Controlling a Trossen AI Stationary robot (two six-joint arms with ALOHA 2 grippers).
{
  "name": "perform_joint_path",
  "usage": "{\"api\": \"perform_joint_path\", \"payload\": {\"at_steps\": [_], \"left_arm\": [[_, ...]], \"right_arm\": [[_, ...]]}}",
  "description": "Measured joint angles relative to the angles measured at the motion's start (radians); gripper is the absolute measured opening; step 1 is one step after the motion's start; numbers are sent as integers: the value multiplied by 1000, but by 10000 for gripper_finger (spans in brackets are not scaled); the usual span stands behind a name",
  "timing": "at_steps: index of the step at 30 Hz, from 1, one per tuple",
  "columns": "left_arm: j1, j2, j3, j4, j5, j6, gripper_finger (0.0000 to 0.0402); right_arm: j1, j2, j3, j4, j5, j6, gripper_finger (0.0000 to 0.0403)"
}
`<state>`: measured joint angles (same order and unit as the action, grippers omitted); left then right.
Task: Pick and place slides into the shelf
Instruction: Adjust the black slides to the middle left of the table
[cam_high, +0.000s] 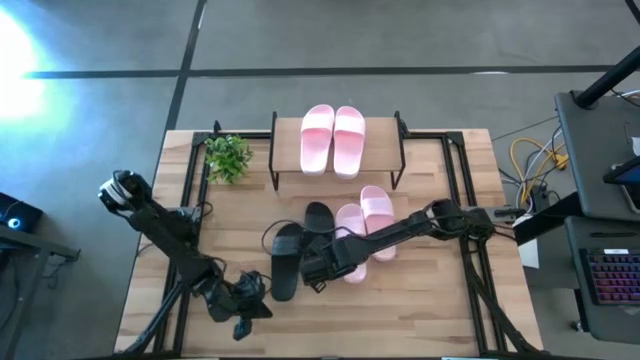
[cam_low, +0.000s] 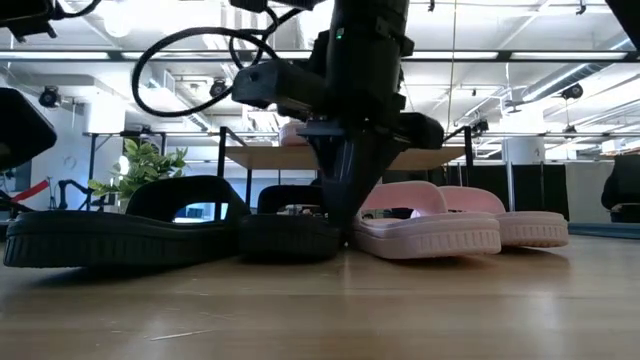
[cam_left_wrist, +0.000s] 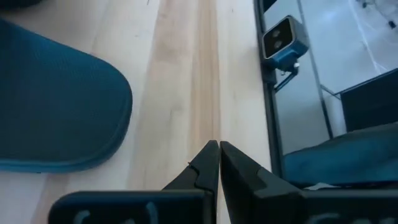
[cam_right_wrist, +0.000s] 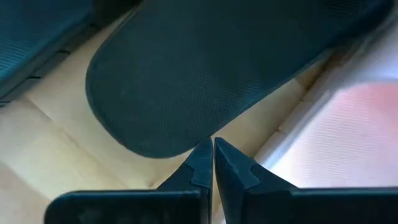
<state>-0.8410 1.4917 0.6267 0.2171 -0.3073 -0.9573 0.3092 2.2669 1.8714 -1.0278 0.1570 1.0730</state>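
Note:
Two pink slides (cam_high: 333, 140) lie on the shelf's top board (cam_high: 385, 140). On the table lie two black slides (cam_high: 285, 262) (cam_high: 318, 222) and two pink ones (cam_high: 350, 240) (cam_high: 378, 220), soles down. My right gripper (cam_high: 318, 268) (cam_right_wrist: 212, 147) is shut and points down at the near end of the right-hand black slide (cam_right_wrist: 199, 74), between it and a pink slide (cam_right_wrist: 348, 137). In the low view this gripper (cam_low: 335, 225) stands between the black slide (cam_low: 290, 235) and the pink slide (cam_low: 430, 230). My left gripper (cam_high: 245, 302) (cam_left_wrist: 219, 149) is shut low over the table, beside the other black slide (cam_left_wrist: 56, 106). My right gripper's shut fingertips (cam_right_wrist: 202, 155) come from above and stand right at the rounded near end (cam_right_wrist: 186, 146) of the black slide, which lies flat on the table. Whether they touch it, I cannot tell.
A small green plant (cam_high: 228, 157) stands left of the shelf. Black frame rails (cam_high: 190, 190) (cam_high: 470, 200) run along both sides of the table. A small camera (cam_left_wrist: 283, 37) sits at the near edge. Bare wood lies left of the slides (cam_high: 240, 215).

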Motion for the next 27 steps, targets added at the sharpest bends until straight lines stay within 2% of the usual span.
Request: {"api": "perform_joint_path", "payload": {"at_steps": [4,9,14,22,27], "left_arm": [[1,48,38,-1,1,-5,0],[2,88,69,-2,6,-6,0],[16,108,78,0,-17,-1,0],[95,136,71,-28,-36,22,0],[128,139,70,-52,-12,37,0]], "right_arm": [[3,0,10,23,0,-8,9],[24,0,85,2,1,-10,8],[51,0,152,-13,76,-30,9],[34,51,118,0,59,-68,8],[22,57,98,83,53,-93,8]]}}
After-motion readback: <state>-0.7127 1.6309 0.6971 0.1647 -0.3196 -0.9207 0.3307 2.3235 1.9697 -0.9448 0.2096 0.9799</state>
